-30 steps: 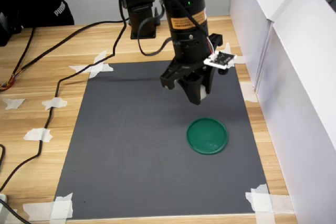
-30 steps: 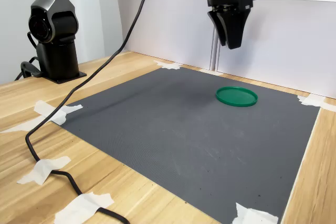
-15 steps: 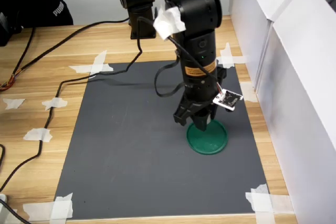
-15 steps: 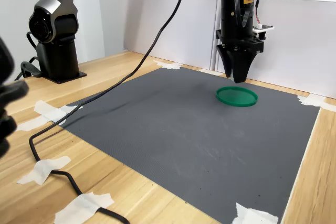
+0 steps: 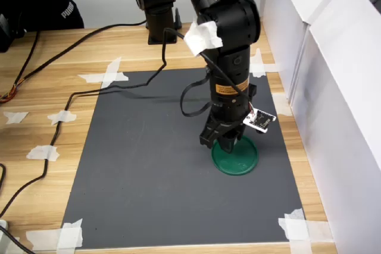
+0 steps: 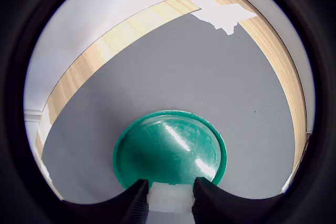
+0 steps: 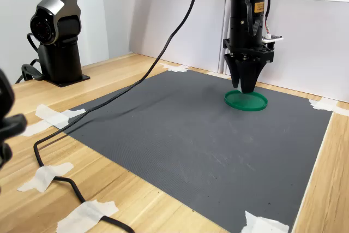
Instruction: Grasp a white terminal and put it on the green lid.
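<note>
The green lid lies flat on the dark grey mat, toward the first exterior view's right. My gripper points straight down, its tips just above the lid's far-left edge in that view. In the wrist view the white terminal shows as a small pale block pinched between the two black fingers, right over the lid's rim. The gripper is shut on it. In both exterior views the fingers hide the terminal.
The grey mat is taped to a wooden table. White panels wall in the first exterior view's right side. A black cable trails across the mat's far corner. The arm's base stands at the second exterior view's left.
The gripper has come down from well above the mat and shifted over the green lid; its tips now hover just above the lid with the terminal still held.
</note>
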Available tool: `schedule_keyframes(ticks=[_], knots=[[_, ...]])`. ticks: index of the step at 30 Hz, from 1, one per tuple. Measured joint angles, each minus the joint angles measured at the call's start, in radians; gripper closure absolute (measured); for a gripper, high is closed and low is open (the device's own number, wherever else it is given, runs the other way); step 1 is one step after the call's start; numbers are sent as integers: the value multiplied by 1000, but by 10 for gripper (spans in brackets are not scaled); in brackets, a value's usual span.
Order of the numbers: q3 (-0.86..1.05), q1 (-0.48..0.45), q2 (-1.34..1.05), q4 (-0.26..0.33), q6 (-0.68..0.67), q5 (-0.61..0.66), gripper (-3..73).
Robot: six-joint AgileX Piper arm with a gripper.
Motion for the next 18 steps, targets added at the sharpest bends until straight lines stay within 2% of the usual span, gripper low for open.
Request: schedule_keyframes(ticks=[4,12,18], knots=[[-1,0,18,-23,-11,7,355],[-2,0,20,-29,-12,-8,136],[-2,0,-61,11,-2,-7,109]])
